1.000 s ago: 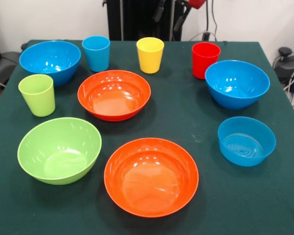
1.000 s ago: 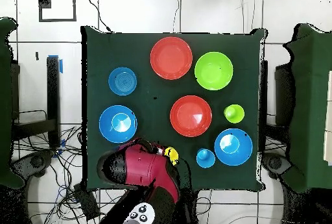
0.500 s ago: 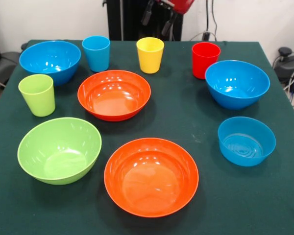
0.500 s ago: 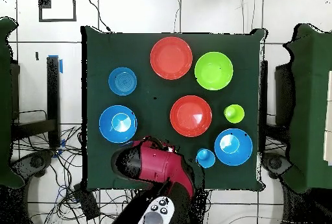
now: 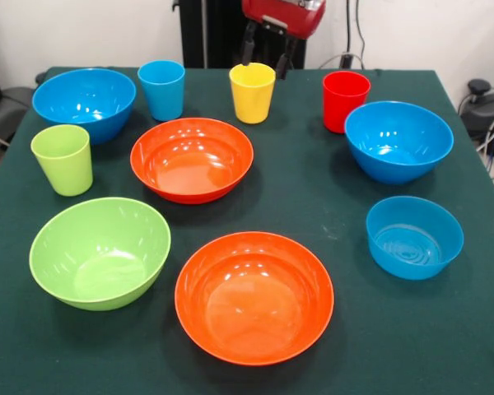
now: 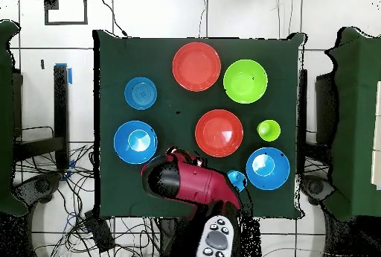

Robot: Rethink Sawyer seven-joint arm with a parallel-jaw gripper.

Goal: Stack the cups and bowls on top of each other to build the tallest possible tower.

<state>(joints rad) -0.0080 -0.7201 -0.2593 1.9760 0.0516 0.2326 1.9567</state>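
- The hand (image 5: 264, 58) hangs at the top centre of the front view, above the table and a little nearer the camera than the yellow cup (image 5: 252, 92). Its two dark fingers (image 5: 249, 48) stand spread, one seen above the cup's rim, the other to the right of it; the hand is released and grips nothing.
- In the overhead view the red arm (image 6: 190, 185) enters from the lower centre and covers the yellow cup and the red cup. The hand itself can be made out there, near the centre.
- The desk (image 5: 313, 189) carries a dark green cloth. No tower exists: every cup and bowl stands alone and upright on the cloth.
- Upper row, front view, left to right: blue cup (image 5: 161, 89), yellow cup, red cup (image 5: 345, 100).
- The lime green cup (image 5: 62, 159) stands at the left edge, just below the deep blue bowl (image 5: 84, 103) in the upper left.
- A second deep blue bowl (image 5: 398, 141) sits at the right, just beside the red cup.
- The smaller blue bowl (image 5: 414, 236) sits below it, at the right.
- One orange bowl (image 5: 192, 159) occupies the centre of the frame.
- The other orange bowl (image 5: 253, 296) lies at the lower centre.
- The lime green bowl (image 5: 100, 252) lies at the lower left, near the lower orange bowl but apart from it.
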